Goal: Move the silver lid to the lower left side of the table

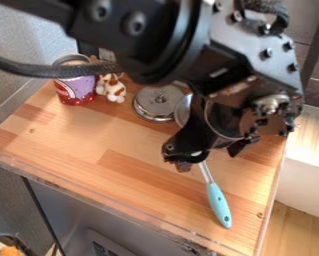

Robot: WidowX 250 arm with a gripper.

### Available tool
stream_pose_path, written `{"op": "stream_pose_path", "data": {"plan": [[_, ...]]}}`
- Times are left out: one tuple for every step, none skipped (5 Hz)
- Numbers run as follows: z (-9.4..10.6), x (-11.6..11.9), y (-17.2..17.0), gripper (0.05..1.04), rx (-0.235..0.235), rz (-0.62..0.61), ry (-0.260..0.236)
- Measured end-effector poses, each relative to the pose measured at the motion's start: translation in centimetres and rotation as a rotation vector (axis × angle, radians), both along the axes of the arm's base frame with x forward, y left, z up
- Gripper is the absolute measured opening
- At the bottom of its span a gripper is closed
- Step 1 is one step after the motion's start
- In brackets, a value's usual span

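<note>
With its contents hidden from view, one purple-and-red cylindrical container stands at the wooden table's upper left. One small brown-and-white figurine separates it from one round silver lid; one turquoise-handled metal utensil lies partly beneath the black two-finger gripper, spread apart and grasping nothing

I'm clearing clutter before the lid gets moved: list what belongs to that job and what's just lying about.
For the job:
- silver lid
- table, whose lower left side is the goal

Just lying about:
- purple can
- small toy
- blue-handled utensil
</note>
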State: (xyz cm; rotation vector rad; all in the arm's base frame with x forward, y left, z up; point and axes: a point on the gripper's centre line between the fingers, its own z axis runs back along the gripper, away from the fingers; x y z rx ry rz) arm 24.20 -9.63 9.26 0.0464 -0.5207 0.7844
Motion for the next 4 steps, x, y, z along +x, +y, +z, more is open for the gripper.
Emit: {"op": "stream_pose_path", "data": {"plan": [[-0.5, -0.2, 0.1, 1.001, 0.009, 0.001, 0.019], [-0.6, 0.1, 2.2, 1.001, 0.015, 0.078, 0.05], [0.1, 1.4, 4.5, 1.001, -0.005, 0.154, 0.053], [0.5, 2.6, 7.1, 1.001, -0.145, 0.285, 0.082]]}}
